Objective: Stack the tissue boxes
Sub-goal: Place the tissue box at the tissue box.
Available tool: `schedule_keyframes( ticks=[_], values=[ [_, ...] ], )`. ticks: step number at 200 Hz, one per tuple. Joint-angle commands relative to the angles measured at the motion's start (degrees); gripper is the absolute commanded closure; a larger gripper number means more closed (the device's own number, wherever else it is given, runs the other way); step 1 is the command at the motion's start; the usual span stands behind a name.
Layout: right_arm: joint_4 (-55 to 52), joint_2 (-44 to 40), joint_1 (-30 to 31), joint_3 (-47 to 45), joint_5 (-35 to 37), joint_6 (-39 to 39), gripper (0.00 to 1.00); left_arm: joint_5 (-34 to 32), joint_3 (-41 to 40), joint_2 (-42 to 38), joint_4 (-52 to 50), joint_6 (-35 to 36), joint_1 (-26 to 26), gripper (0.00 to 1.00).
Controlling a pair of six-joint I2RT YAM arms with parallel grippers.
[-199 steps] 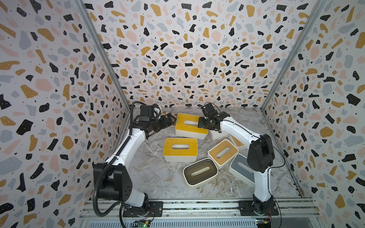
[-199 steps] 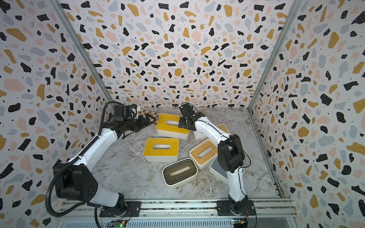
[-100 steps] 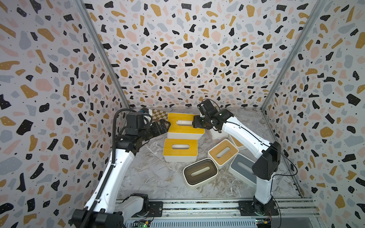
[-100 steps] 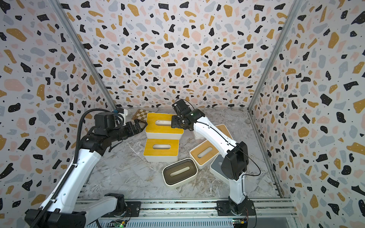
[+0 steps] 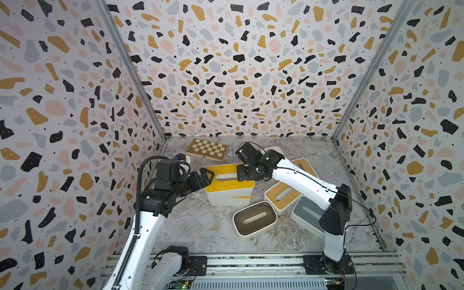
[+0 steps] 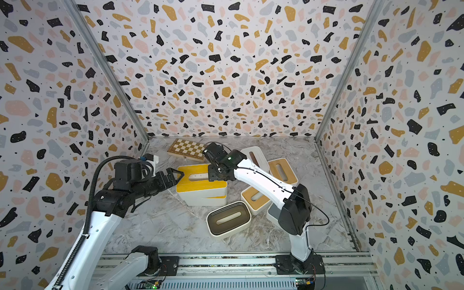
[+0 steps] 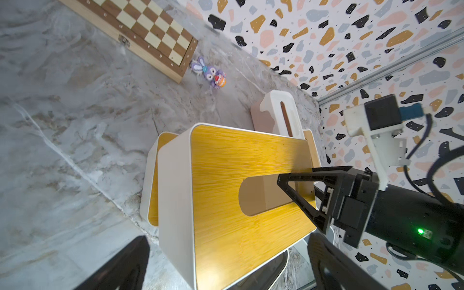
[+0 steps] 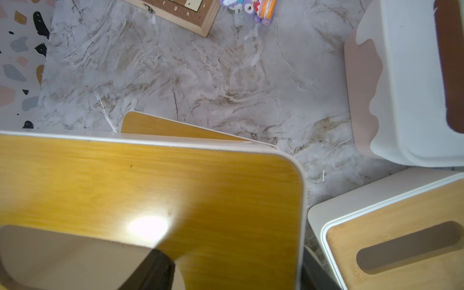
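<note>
1. My right gripper (image 5: 241, 175) is clenched on the upper yellow box (image 5: 227, 182), a rounded white tissue box with a yellow wood-grain lid and an oval slot. In the left wrist view, 1 black finger (image 7: 313, 176) of it goes into the slot, at the end of the lid.
2. This box is over the lower yellow box (image 5: 242, 197), which is of the same kind, near the middle of the grey marble-pattern table (image 5: 200, 231). The 2 are not aligned: a strip of the lower lid shows in both top views. I cannot tell if the upper one rests on it or hangs just above.
3. My left gripper (image 5: 206, 178) is released, with the jaws wide apart, at the opposite end of the upper yellow box. I cannot tell if it touches the box.
4. On the right side of the pair I see 5 more rounded boxes lying close together:
   - the dark olive-lid box (image 5: 254, 218) at the front
   - the grey-lid box (image 5: 306, 212), partly under my right arm
   - the near light wood-lid box (image 5: 281, 194)
   - the far light wood-lid box (image 6: 288, 175)
   - the white box (image 6: 252, 153) with pinkish-brown lower sides, at the back
5. The flat wooden chessboard (image 5: 208, 150) lies at the back of the table, and a small purple toy (image 7: 209, 74) is just beside its corner.
</note>
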Motion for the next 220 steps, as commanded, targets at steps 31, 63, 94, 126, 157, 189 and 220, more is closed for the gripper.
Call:
schedule_keyframes(
  ticks=[31, 63, 94, 126, 157, 189, 220],
  values=[
    [0.67, 0.87, -0.30, 2.02, 3.87, 4.37, 0.40, 0.22, -1.08, 1.35, 0.66, -0.06, 0.06, 0.00],
    [0.82, 3.34, 0.15, 3.81, 3.00, 5.32, 0.39, -0.82, -1.21, 2.71, 1.43, 0.28, 0.08, 0.00],
    [0.97, 3.93, 0.32, 3.49, 4.00, 7.02, 0.36, -2.49, -1.34, 4.45, 1.98, 0.56, 0.19, 0.01],
    [0.59, 3.60, 0.45, 3.84, 3.66, 7.78, 0.15, -1.87, -1.32, 6.11, 2.46, 0.84, 0.37, 0.00],
    [1.54, 1.41, 0.43, 2.76, 1.71, 7.56, 0.01, -1.72, -1.60, 6.79, 3.11, 1.28, 0.80, 0.01],
    [7.06, -5.37, -1.03, -4.91, -2.59, 5.17, 0.01, -1.54, -2.30, 8.84, 4.37, 2.26, 0.98, 0.00],
    [19.99, -13.53, -5.80, -19.76, -11.61, 2.88, 0.01, 0.54, -3.52, 10.64, 8.13, 2.25, 0.98, 0.00]
  ],
)
